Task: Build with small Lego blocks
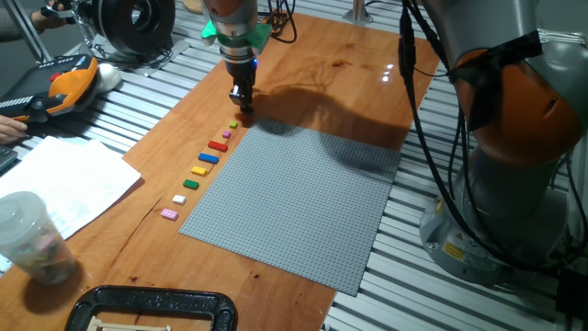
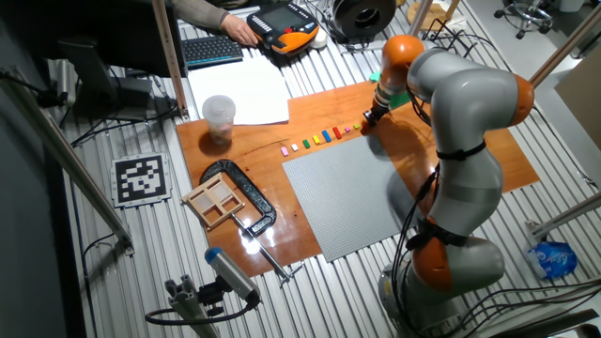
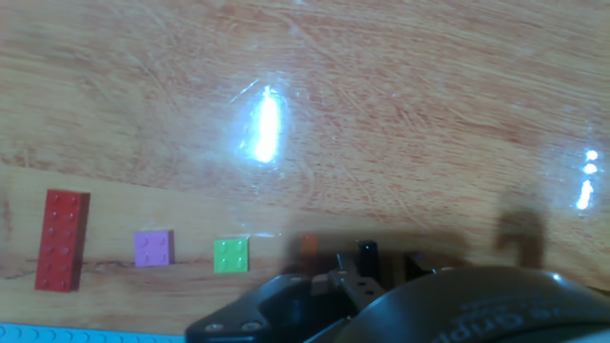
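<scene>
The small Lego blocks lie in a row on the wooden board, along the left edge of the grey baseplate (image 1: pixel 303 193): pink (image 1: pixel 169 213), white (image 1: pixel 179 199), green (image 1: pixel 191 185), yellow (image 1: pixel 199 170), blue (image 1: pixel 208 158), red (image 1: pixel 218 145), then two tiny ones. My gripper (image 1: pixel 243 106) is low over the far end of this row. The hand view shows the red brick (image 3: pixel 62 240), a purple one (image 3: pixel 153 248), a green one (image 3: pixel 231 255) and a blurred orange one (image 3: pixel 310 246) just left of my dark fingers (image 3: pixel 367 255). Whether the fingers hold anything is hidden.
Left of the board are paper sheets (image 1: pixel 64 184) and an orange teach pendant (image 1: pixel 64 87); a plastic cup stands on the board. A black clamp (image 1: pixel 152 308) lies on the board by its near edge beside a wooden frame (image 2: pixel 218 199). The arm's base (image 1: pixel 496 184) stands on the right.
</scene>
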You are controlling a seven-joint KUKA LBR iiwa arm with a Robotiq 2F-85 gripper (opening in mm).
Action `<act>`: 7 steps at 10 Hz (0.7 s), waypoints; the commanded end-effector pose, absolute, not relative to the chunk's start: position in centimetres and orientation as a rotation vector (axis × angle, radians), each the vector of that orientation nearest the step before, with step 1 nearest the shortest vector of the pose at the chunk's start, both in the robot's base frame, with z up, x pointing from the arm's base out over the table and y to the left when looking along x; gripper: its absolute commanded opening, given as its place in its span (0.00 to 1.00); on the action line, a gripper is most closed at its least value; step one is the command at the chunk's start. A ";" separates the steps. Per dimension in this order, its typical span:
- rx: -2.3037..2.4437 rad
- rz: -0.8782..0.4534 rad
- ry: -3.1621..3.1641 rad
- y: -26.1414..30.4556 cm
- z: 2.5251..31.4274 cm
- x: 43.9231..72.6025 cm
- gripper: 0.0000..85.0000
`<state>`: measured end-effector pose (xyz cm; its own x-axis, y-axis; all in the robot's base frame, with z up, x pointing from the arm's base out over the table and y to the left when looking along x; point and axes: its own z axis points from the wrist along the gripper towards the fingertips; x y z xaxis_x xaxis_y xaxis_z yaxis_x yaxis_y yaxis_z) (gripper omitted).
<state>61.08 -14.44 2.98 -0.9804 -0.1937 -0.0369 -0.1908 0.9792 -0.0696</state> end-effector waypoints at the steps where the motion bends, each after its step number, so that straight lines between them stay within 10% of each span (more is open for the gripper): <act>1: -0.299 -0.102 3.082 -14.4 2.9 61.1 0.40; 2: -0.299 -0.102 3.082 -14.4 2.8 61.1 0.40; 3: -0.300 -0.104 3.082 -14.4 2.8 61.1 0.20; 7: -0.309 -0.107 3.075 -14.4 2.5 61.2 0.20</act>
<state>61.20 -14.41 2.47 -0.9789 -0.1998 -0.0418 -0.1964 0.9777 -0.0743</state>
